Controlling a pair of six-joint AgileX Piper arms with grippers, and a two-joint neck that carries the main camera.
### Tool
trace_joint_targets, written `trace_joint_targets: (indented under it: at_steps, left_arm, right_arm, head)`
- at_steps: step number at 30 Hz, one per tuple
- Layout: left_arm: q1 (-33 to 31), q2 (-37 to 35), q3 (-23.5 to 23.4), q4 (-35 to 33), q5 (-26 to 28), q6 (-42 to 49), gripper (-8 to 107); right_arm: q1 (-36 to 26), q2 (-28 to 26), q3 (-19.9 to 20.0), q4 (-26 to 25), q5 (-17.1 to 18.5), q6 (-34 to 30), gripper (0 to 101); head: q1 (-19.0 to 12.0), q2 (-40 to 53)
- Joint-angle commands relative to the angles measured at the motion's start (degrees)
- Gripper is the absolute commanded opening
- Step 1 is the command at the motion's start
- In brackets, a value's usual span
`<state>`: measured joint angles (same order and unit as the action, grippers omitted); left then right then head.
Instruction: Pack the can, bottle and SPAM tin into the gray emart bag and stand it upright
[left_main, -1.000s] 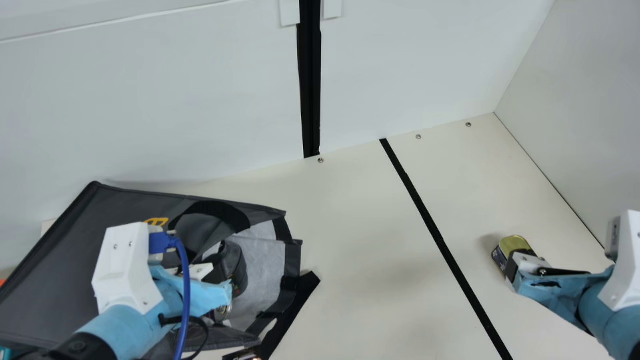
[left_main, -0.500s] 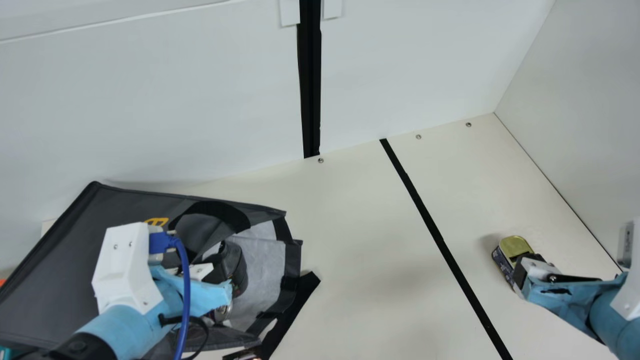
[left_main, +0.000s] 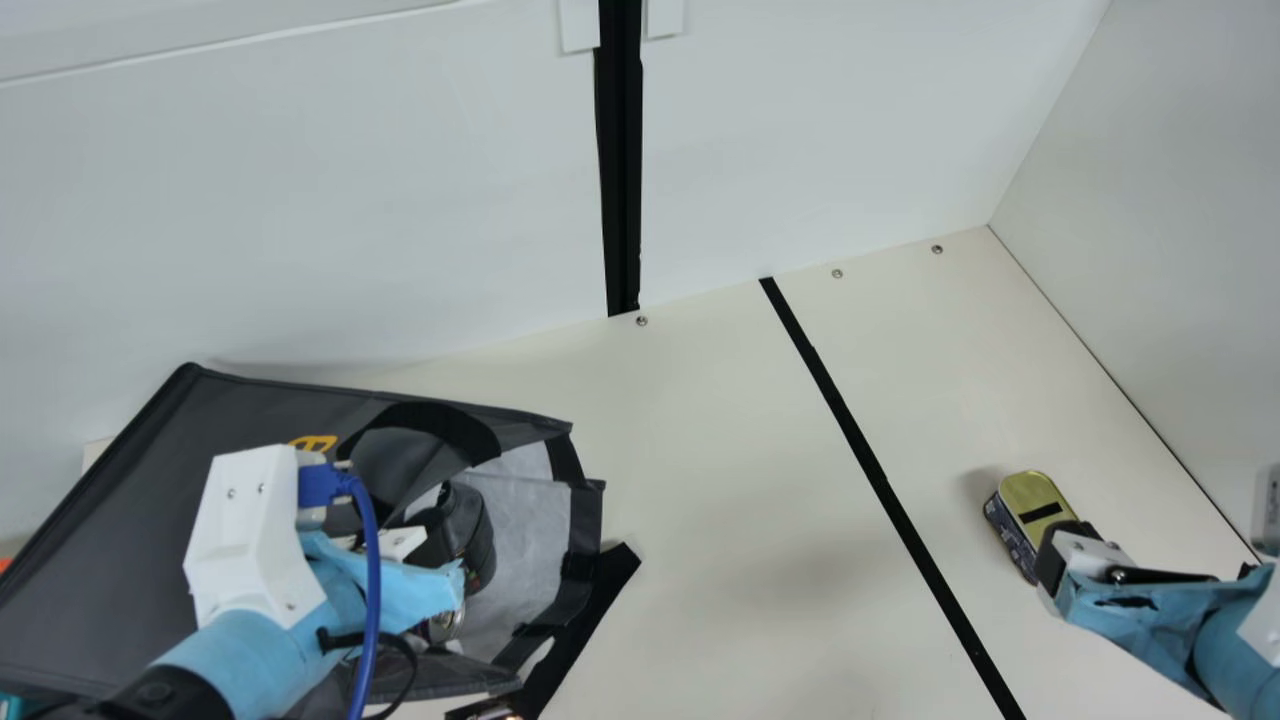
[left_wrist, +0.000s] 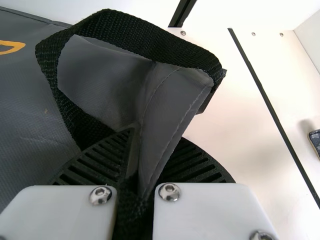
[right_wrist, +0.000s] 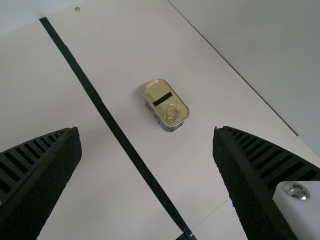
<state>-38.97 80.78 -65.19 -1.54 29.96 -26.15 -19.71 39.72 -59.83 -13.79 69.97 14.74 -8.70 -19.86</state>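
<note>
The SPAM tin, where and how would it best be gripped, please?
I would bring the open right gripper straight down from above and pinch the tin by its two long side walls. It sits flat on the table, lid up, and is longer than wide, so its narrow width is likely the easier span.

No text legible; yellow logo (left_main: 314, 442) on gray emart bag (left_main: 110, 560) partly hidden.

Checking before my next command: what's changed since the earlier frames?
The right end effector moved toward the main view's lower right, baring more of the SPAM tin. The tin stayed put, as did the left end effector and the gray emart bag.
</note>
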Motion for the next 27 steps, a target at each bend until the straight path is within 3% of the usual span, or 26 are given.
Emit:
trace_joint_targets:
  at_steps: [1, 12, 27]
  left_arm:
    - [0.0, 0.0, 0.0, 0.0, 0.0, 0.0, -8]
    - [0.0, 0.0, 0.0, 0.0, 0.0, 0.0, -8]
    - [0.0, 0.0, 0.0, 0.0, 0.0, 0.0, -8]
  right_arm:
    - [-0.45, -0.14, -0.08, 0.6, -0.07, -0.46, 95]
    - [-1.16, 0.45, -0.36, 1.66, -0.07, -1.66, 95]
    - [4.05, 5.55, -1.98, -0.62, -0.07, 2.34, 95]
  head:
    - [-1.3, -0.14]
    - [-1.3, -0.14]
    - [-1.3, -0.14]
